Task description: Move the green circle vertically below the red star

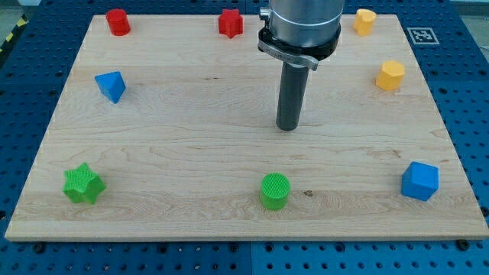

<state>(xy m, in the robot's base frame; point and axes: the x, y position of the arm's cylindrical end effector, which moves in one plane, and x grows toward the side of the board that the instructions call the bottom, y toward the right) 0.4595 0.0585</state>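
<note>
My tip [288, 127] rests on the worktop [191, 114] near its middle, touching no block; the arm ends in a plain rod with no gripper, so nothing is held. The green circle [275, 191] sits nearer than the tip, slightly left of it and well apart. The red star [231, 23] is at the far edge, left of the rod. A second red block [118, 21] sits far left, a green star [82, 184] near left.

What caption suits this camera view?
My tip hovers mid-board, beyond the green circle, with the red star at the view's top.
</note>
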